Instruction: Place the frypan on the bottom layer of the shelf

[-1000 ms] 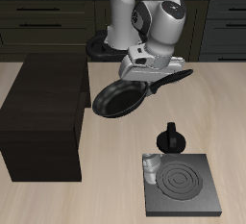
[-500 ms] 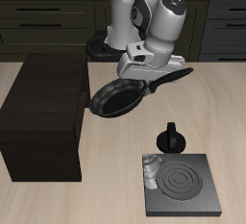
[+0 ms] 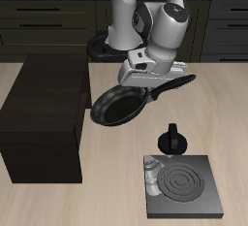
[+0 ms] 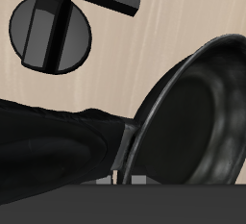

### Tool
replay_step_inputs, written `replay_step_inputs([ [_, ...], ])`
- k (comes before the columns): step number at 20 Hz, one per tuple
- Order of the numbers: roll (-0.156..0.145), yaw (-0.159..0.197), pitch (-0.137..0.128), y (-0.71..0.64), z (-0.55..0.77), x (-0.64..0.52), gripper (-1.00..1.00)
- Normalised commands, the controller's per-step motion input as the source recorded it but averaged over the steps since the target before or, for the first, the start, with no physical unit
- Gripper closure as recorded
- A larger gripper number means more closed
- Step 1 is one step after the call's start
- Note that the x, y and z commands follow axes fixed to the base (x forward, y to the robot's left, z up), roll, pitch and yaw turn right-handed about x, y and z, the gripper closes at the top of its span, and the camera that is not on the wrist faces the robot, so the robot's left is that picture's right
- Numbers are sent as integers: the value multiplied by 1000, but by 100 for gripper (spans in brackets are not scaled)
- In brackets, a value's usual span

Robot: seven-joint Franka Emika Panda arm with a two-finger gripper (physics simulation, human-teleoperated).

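The exterior camera looks down from high in front, taking in the whole pale wooden surface [image 3: 116, 186] and the robot behind it. The wrist camera sits close, facing downward; both views share the round shallow black frypan [image 3: 116, 105] [image 4: 197, 122] and the small black stove knob [image 3: 171, 140] [image 4: 48, 34].

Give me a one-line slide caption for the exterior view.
Gripper holds the frypan by its handle, tilted in the air beside the shelf, with the stove plate nearer the table's front edge.
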Motion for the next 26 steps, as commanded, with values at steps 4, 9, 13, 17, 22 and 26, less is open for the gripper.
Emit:
replay_step_inputs([
  [4,-12,11,-17,62,16,215,100],
  [9,-21,21,-14,15,6,187,100],
  [13,-26,22,-7,-61,-8,171,100],
  [17,-52,36,-18,-147,-14,236,100],
  [22,-32,21,-1,-178,-40,151,100],
  [26,-33,5,-24,-121,70,184,100],
])
